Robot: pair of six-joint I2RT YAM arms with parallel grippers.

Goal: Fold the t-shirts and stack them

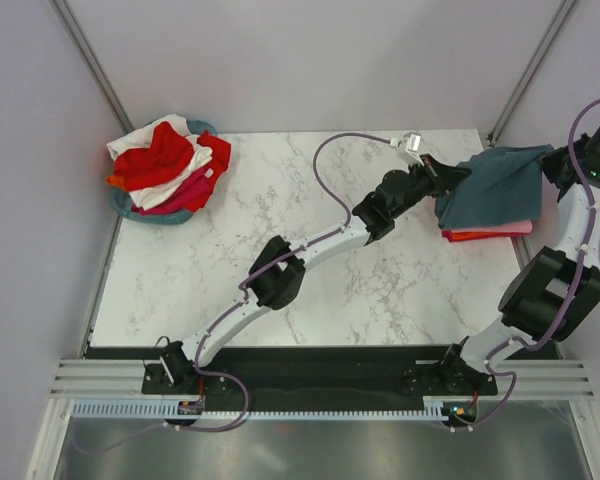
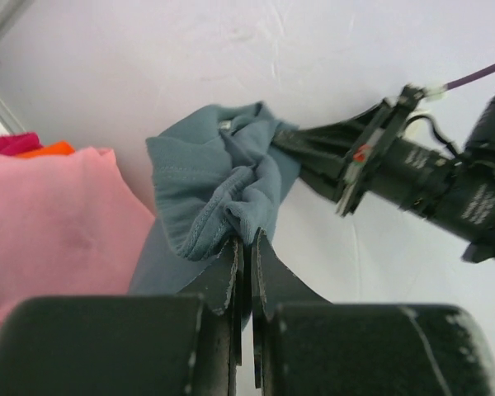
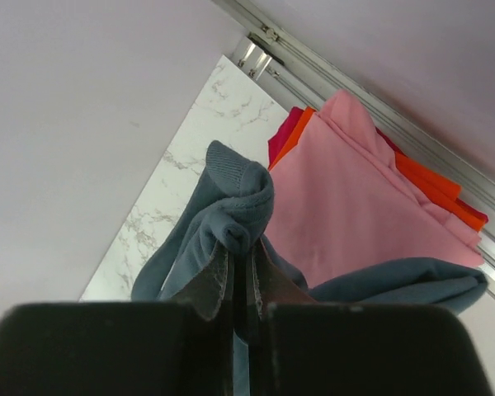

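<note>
Over the far right part of the desk (image 1: 280,200), the slate blue-grey t-shirt (image 1: 495,188) hangs off the surface between the two arms, above a folded stack. Its long axis runs left to right across the top view, rising slightly toward the right. The upper edge spans the two grips, and the body drops toward the near side, draping onto the stack.

The left jaws are clamped on its left end and the right jaws on its right end. Each wrist view shows the blades pressed together with bunched cloth pinched at the tips. The fabric looks soft and matte, gathered into folds at both grips. A stitched hem shows in the left wrist view.

From above, the stack shows only a pink t-shirt (image 1: 500,228) with an orange-red t-shirt (image 1: 468,236) as a sliver beneath. The right wrist view adds a magenta layer (image 3: 280,139) peeking out at the stack's edge. The left wrist view shows the right jaws gripping the cloth from the opposite side.

Only the top view takes in the teal basket (image 1: 130,207) at the far left corner, well apart, heaped with a red t-shirt (image 1: 160,160), a white one (image 1: 195,165) and a magenta one (image 1: 202,188).
</note>
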